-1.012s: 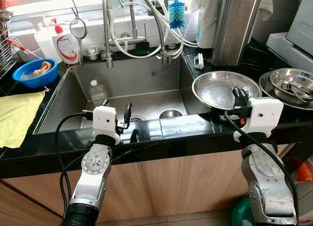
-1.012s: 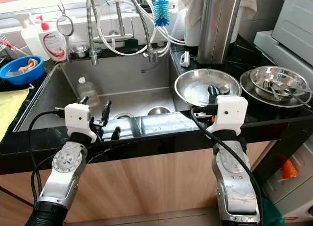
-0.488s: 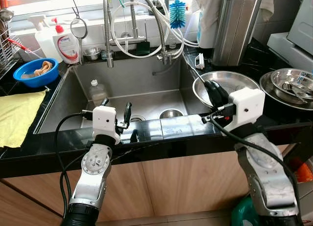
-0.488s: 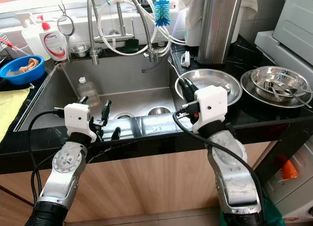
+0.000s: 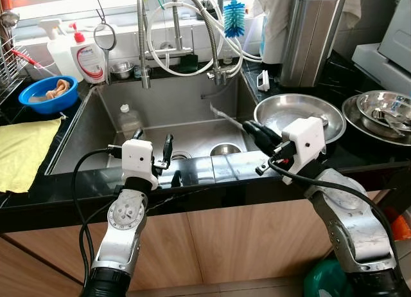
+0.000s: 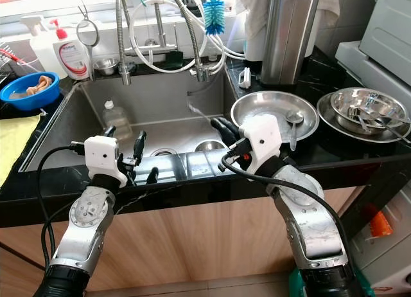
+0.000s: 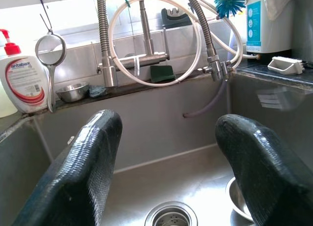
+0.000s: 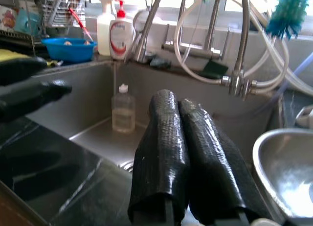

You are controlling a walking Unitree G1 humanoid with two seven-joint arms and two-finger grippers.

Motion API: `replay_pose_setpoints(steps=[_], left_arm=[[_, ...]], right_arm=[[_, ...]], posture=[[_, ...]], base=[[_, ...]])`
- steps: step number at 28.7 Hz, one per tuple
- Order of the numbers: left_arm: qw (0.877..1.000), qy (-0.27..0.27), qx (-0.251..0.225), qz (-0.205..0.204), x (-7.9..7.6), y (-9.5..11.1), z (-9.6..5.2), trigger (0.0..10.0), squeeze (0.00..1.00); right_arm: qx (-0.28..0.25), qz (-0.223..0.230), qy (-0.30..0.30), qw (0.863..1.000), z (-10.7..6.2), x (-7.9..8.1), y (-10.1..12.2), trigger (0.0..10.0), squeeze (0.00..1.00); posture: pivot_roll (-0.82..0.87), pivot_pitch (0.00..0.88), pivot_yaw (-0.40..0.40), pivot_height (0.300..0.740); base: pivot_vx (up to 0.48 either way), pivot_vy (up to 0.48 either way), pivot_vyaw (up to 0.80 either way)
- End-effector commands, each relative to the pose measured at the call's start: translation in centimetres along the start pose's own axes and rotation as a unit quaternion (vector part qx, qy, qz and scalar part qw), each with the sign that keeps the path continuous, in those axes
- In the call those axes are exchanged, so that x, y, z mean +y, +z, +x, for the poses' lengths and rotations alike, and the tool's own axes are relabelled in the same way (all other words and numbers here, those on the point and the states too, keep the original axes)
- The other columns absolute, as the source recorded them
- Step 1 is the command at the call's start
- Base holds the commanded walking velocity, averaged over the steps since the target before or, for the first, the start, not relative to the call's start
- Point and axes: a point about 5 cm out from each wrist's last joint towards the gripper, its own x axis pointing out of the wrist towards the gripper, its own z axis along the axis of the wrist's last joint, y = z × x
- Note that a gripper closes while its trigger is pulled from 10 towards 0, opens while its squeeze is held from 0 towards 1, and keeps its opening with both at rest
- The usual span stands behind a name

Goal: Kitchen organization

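1. A thin, pale, blurred utensil (image 5: pixel 221 112), probably a spoon or knife handle, juts from the tips of the right tool (image 5: pixel 252 128). It hangs in the air above the right half of the deep steel sink (image 5: pixel 96 117).
2. Its long axis runs from the fingertips toward the sink's back wall and the robot's left. The free end is slightly raised and points at the tap hoses.
3. The right tool's black fingers are pressed together, apparently pinching the utensil's near end.
4. Just beside that arm, a wide round steel bowl (image 5: pixel 282 110) sits on the black worktop (image 5: pixel 359 155).
5. I judge this the carry step, moving the utensil into the sink. Next comes lowering it and releasing it clear of the small steel bowl (image 5: pixel 225 149) by the drain.
6. The left tool (image 5: pixel 153 140) hovers spread apart and empty at the sink's front edge.
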Motion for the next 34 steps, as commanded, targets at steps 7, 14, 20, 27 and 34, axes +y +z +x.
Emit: replay_pose_setpoints(steps=[7, 14, 20, 27, 34], left_arm=[[1.000, 0.005, 0.003, 0.006, 0.3, -0.2, -0.3, 10.0, 0.00], [1.000, 0.008, 0.006, 0.004, 0.2, -0.3, -0.5, 10.0, 0.00], [1.000, 0.010, 0.009, 0.005, 0.3, -0.3, -0.8, 10.0, 0.00], [1.000, 0.011, 0.010, 0.005, 0.3, -0.3, -0.9, 10.0, 0.00], [1.000, 0.011, 0.011, 0.005, 0.3, -0.3, -0.9, 10.0, 0.00]], right_arm=[[0.004, 0.013, 0.017, 1.000, 0.5, -0.7, -0.6, 10.0, 0.00], [0.014, 0.012, 0.018, 1.000, 0.8, -0.9, -1.1, 10.0, 0.00], [0.033, 0.013, -0.017, 0.999, 0.9, -1.8, -2.3, 10.0, 0.00], [0.024, 0.008, -0.013, 1.000, 1.3, -1.5, -2.0, 10.0, 0.00], [0.026, 0.007, -0.013, 1.000, 1.6, -1.1, -2.3, 10.0, 0.00]], posture=[[-0.13, 0.000, 0.074, 0.740], [-0.12, 0.000, 0.070, 0.740], [-0.11, 0.000, 0.067, 0.740], [-0.11, 0.000, 0.069, 0.740], [-0.11, 0.000, 0.067, 0.740]], base=[[0.000, 0.000, 0.00], [0.000, 0.000, 0.00], [0.000, 0.000, 0.00], [0.000, 0.000, 0.00], [0.000, 0.000, 0.00]])
